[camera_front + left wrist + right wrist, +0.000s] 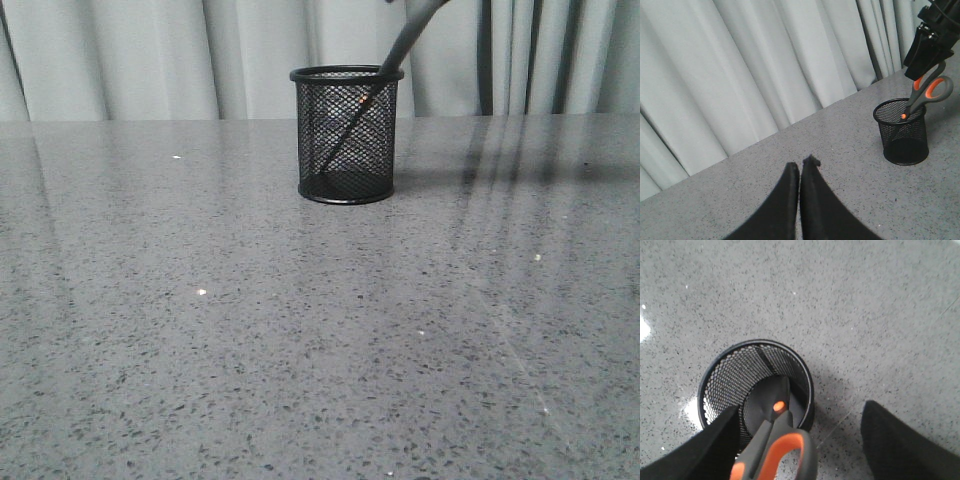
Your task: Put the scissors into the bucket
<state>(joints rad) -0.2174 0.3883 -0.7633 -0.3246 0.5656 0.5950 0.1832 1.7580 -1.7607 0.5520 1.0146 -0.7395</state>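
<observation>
Orange-lined scissors [929,89] blades-down inside bucket [346,135], leaning on rim | right end effector [805,440] open beside handles | left end effector [800,172] closed, empty | we lift straight clear, avoid tipping

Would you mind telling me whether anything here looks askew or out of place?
Only the scissors: they lean at a slant in the bucket, blades inside, handles sticking out over the rim. The right gripper looks open around them. The bucket stands upright.
</observation>
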